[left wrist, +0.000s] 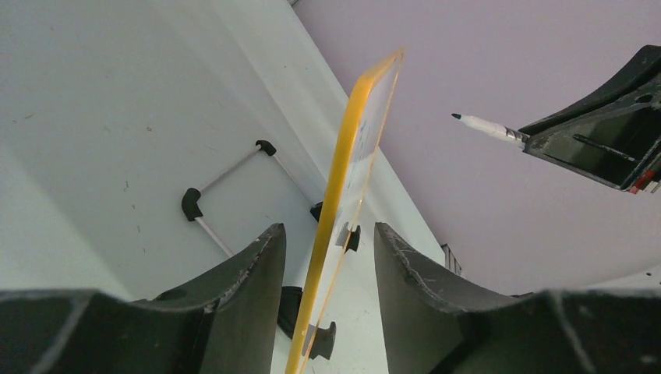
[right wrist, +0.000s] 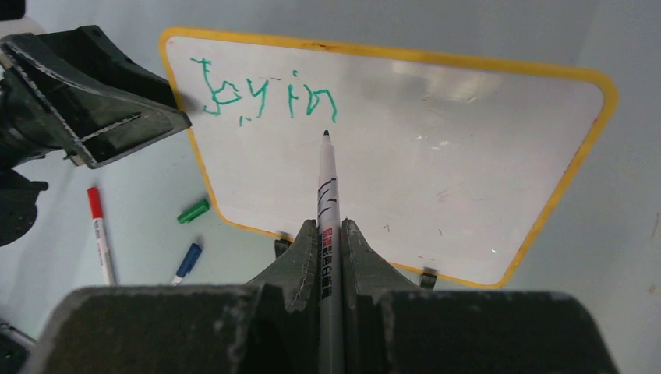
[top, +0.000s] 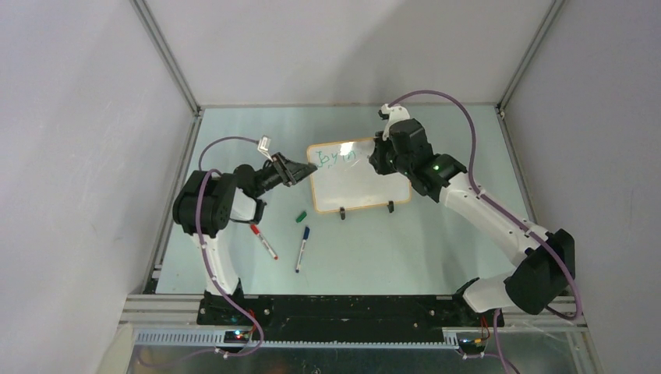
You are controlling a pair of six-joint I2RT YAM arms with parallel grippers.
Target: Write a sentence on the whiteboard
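The whiteboard [top: 358,185] stands tilted on two black clip feet at the table's middle; it also shows in the right wrist view [right wrist: 436,179]. The green words "Joy in" [right wrist: 269,97] are written at its top left, and the rest of the board is blank. My right gripper [right wrist: 331,226] is shut on a marker [right wrist: 326,179], whose dark tip is just below "in"; whether it touches the board cannot be told. My left gripper [left wrist: 329,230] is open, its jaws on either side of the board's left edge [left wrist: 343,195] with a gap on each side.
A red-capped marker [top: 263,241], a blue-capped marker [top: 302,248] and a loose green cap [top: 300,216] lie on the table to the left of the board, toward the front. Enclosure walls and metal rails surround the table.
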